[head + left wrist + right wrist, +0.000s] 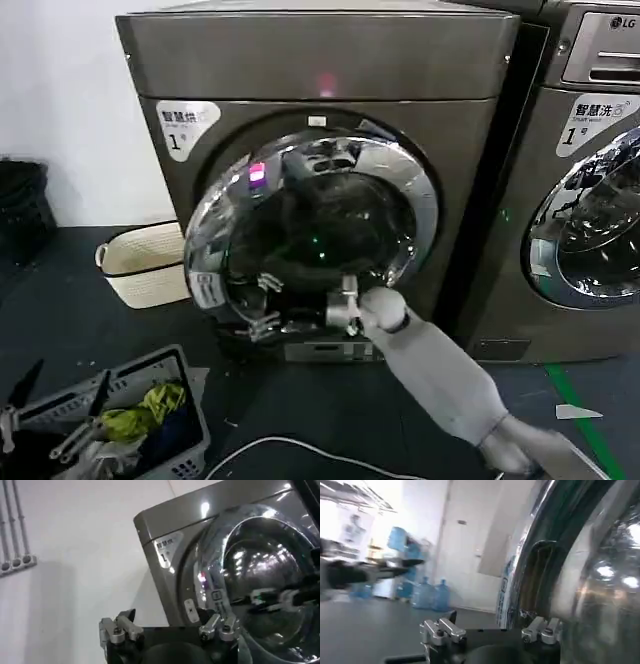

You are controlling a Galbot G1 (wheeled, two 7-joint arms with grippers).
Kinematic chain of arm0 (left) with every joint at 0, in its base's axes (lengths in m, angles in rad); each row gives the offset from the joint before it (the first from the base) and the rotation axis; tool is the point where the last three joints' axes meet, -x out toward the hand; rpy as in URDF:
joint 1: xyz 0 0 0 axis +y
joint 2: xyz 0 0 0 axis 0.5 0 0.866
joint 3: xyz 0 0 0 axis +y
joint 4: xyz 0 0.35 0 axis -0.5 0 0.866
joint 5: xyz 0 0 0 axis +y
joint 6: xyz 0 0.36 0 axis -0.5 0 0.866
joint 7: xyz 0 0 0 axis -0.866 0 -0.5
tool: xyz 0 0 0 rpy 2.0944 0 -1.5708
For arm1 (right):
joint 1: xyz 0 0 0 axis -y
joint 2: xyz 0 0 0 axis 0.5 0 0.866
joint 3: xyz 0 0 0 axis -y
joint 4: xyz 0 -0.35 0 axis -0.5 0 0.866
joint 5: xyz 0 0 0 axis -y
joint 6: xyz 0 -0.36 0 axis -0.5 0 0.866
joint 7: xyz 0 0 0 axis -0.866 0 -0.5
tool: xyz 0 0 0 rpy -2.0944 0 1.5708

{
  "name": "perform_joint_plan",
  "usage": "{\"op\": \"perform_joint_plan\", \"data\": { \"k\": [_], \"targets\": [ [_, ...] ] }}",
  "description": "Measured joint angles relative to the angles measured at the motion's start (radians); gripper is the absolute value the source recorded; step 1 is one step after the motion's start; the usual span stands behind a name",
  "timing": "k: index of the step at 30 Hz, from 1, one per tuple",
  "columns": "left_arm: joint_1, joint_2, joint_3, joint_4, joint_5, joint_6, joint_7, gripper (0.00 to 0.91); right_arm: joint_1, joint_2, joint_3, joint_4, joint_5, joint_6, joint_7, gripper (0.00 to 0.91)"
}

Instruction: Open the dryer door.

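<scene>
The dryer door, a chrome-ringed porthole of dark glass, stands slightly ajar on the front of the bronze-grey dryer. The right pincer is at the door's lower rim, though whether it grips the rim cannot be told. The left pincer hangs low at the left, its fingers spread apart, over a laundry basket on the dark floor.
</scene>
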Motion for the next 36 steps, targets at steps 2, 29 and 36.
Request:
{"op": "perform_joint_plan", "data": {
  "k": [2, 29, 36],
  "targets": [
    [-0.004, 0.007, -0.003, 0.001, -0.003, 0.003, 0.003, 0.907, -0.008, -0.015, 0.006, 0.013, 0.027, -0.015, -0.044, 0.907],
    [-0.181, 0.233, 0.006, 0.085, -0.080, 0.153, 0.026, 0.907, -0.246, -0.259, 0.242, 0.313, 0.083, -0.135, -0.327, 0.907],
    [-0.281, 0.341, 0.070, 0.144, -0.080, 0.157, 0.025, 0.907, -0.466, -0.369, 0.461, 0.439, 0.108, -0.130, -0.327, 0.907]
  ]
}}
